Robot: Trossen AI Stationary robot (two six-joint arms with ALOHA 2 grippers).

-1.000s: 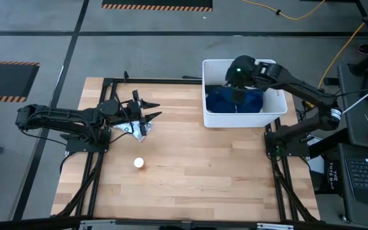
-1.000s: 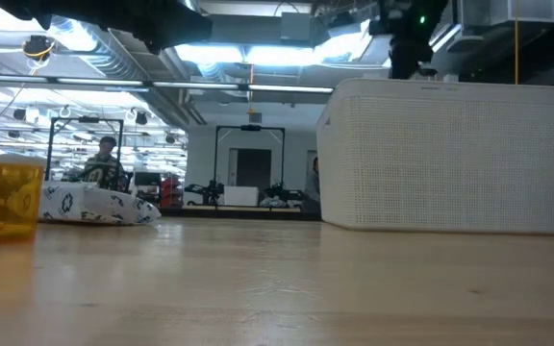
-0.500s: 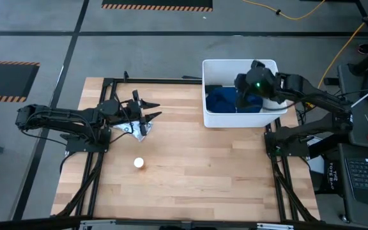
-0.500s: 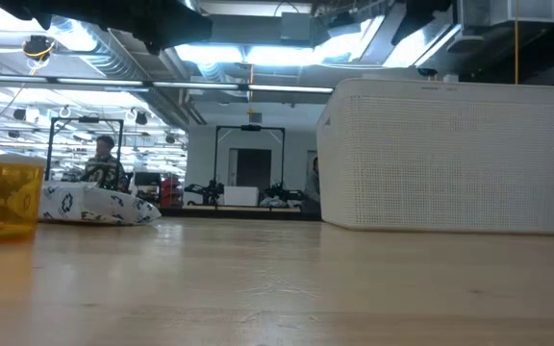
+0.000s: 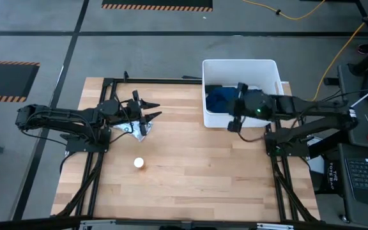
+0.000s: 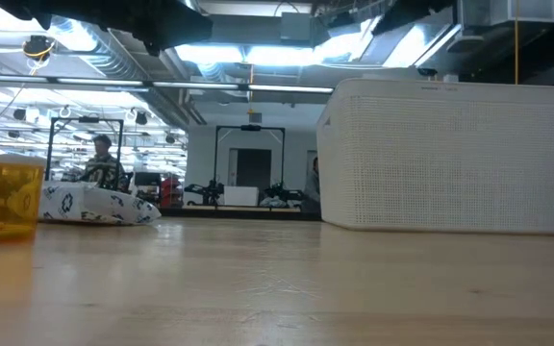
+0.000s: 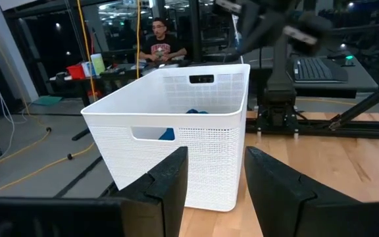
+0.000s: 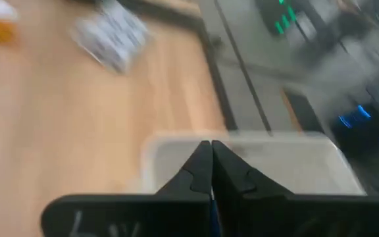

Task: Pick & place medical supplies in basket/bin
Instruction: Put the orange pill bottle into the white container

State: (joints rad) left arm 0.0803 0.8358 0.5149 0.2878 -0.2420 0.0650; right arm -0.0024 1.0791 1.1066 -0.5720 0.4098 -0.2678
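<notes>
White tub [image 5: 241, 66], one cloth [image 5: 221, 99], one packet [image 5: 133, 128]

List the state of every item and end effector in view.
Tub: upright on the table, holding the cloth.
Cloth: bunched inside the tub.
Packet: lying on the table, outside the tub.
Round item: on the table, outside the tub.
Left end effector: open, empty, above the packet.
Right end effector: shut, empty, at the tub's front wall.
</notes>
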